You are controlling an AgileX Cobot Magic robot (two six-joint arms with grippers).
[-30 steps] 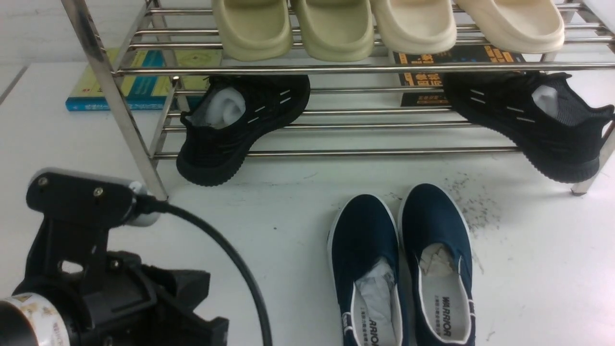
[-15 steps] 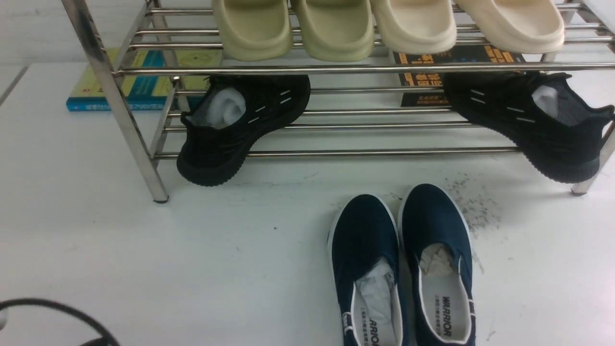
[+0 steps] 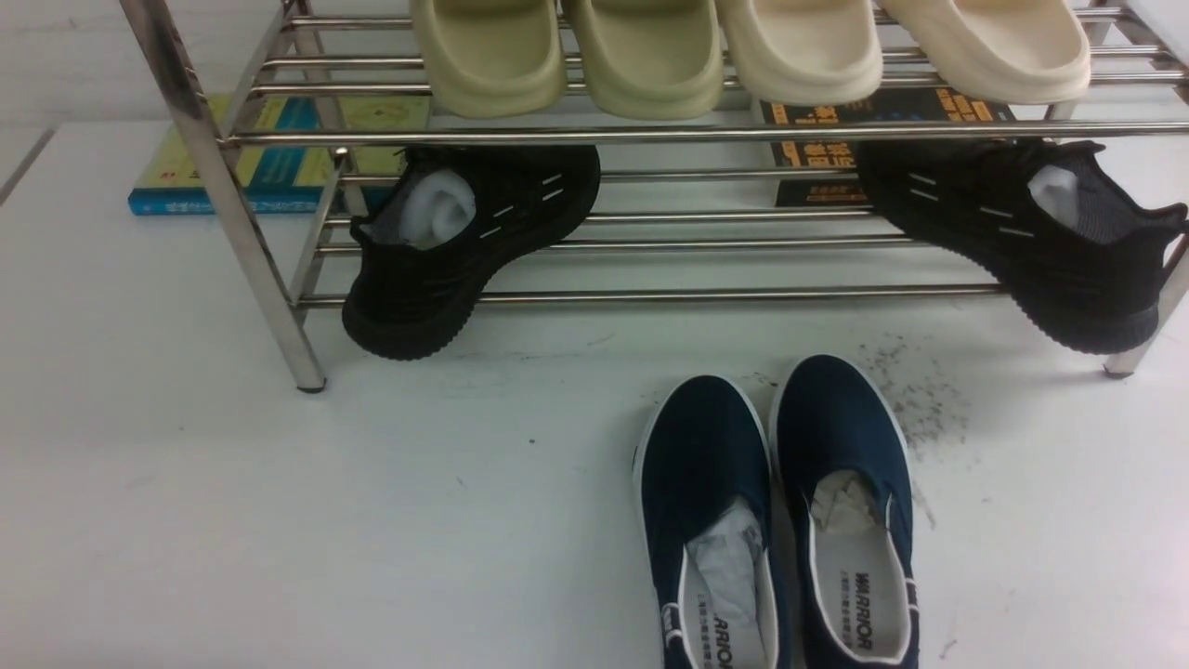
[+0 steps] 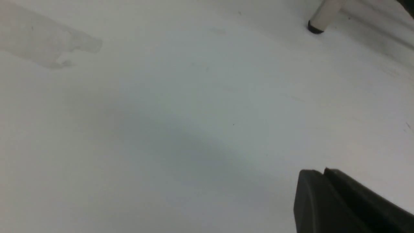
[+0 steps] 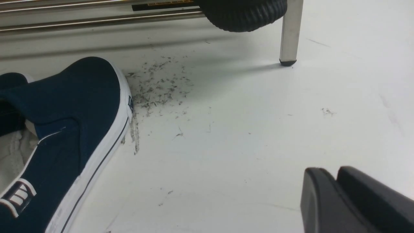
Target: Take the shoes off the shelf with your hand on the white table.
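The pair of navy-blue slip-on shoes stands side by side on the white table, in front of the chrome shelf, toes toward it. One navy shoe also shows in the right wrist view. Neither arm shows in the front view. My left gripper is shut and empty over bare table near a shelf leg. My right gripper is slightly open and empty, to the right of the navy shoes, near the shelf's right leg.
Two black knit sneakers lean off the shelf's lower tier. Pale-green slippers and beige slippers sit on the upper tier. Books lie behind the shelf. Dark scuff marks lie right of the navy shoes.
The left arm, seen at the lower left of the front view a second ago, has drawn back out of that view. The shoes have not moved.
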